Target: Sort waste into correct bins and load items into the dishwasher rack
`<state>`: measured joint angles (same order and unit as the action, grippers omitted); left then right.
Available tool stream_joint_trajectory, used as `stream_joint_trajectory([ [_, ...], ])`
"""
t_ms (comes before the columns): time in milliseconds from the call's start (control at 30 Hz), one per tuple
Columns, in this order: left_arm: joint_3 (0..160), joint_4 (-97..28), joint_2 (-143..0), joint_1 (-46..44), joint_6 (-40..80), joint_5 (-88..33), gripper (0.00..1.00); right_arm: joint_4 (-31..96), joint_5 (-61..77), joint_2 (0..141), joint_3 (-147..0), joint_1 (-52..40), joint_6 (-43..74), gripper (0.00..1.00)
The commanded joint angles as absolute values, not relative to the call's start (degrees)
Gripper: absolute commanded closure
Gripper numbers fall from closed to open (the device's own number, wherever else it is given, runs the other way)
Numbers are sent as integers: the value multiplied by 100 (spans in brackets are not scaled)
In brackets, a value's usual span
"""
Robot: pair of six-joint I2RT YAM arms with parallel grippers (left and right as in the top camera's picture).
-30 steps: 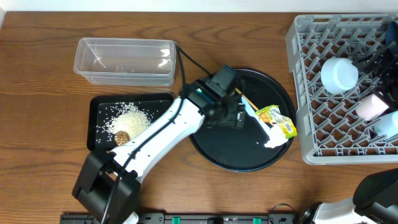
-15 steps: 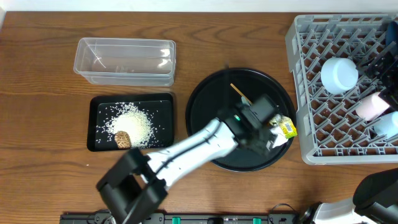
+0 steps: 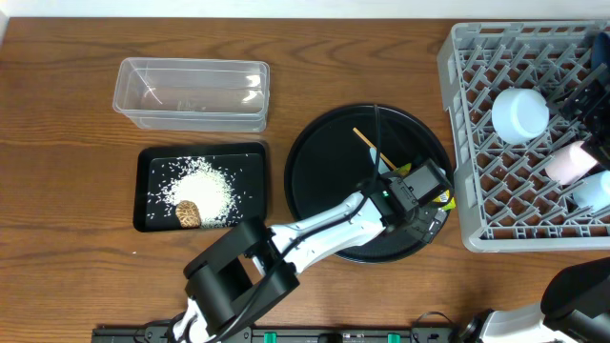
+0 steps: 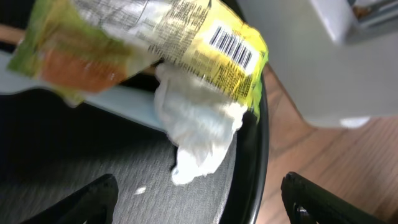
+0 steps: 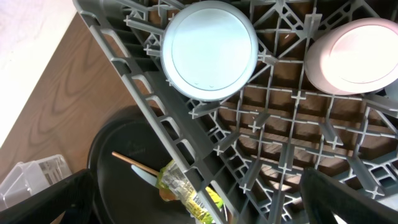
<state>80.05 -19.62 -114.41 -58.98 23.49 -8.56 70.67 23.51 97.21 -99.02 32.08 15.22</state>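
Note:
My left gripper [image 3: 426, 198] hovers open over the right edge of the round black tray [image 3: 324, 181]. In the left wrist view its fingers [image 4: 87, 200] stand wide apart. The crumpled white tissue [image 4: 199, 134] and the yellow-green wrapper [image 4: 155, 43] lie just ahead of them, untouched. From overhead only bits of the wrapper [image 3: 445, 198] show. My right gripper [image 5: 199, 208] hangs open above the grey dishwasher rack [image 3: 457, 57], holding nothing. The rack holds an upturned pale bowl [image 3: 520, 112], a pink cup [image 3: 570, 162] and a light-blue cup [image 3: 596, 191].
The clear tub [image 3: 191, 92] stands at the back left. In front of it, the shallow black tray [image 3: 250, 162] holds rice grains [image 3: 205, 181] and a brown lump [image 3: 187, 211]. A thin wooden stick [image 3: 367, 143] lies on the round tray. The rack's wall stands close beside the wrapper.
My left arm has swung right across the round tray and now covers the wrapper and tissue. Its jaws stayed open. The right arm has not moved.

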Motion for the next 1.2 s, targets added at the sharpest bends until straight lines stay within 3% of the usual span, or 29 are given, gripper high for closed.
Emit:
stream_joint_trajectory([
  [0, 7992, -1730, -11533, -5885, 2255, -685, 15, 7070, 2331, 9623, -9990, 3229, 1431, 1],
  [267, 7992, -1549, -11697, -5885, 2250, -628, 23, 7070, 2333, 9623, -9990, 3229, 1431, 1],
  [667, 7992, -1321, -11955, -5920, 2257, -443, 22, 7070, 2333, 9623, -9990, 3229, 1431, 1],
  [900, 7992, -1140, -11983, -5966, 2255, -443, 30, 7070, 2333, 9623, -9990, 3229, 1431, 1],
  [1167, 7992, -1122, -12057, -6025, 2257, -395, 30, 7070, 2333, 9623, -9990, 3229, 1431, 1],
])
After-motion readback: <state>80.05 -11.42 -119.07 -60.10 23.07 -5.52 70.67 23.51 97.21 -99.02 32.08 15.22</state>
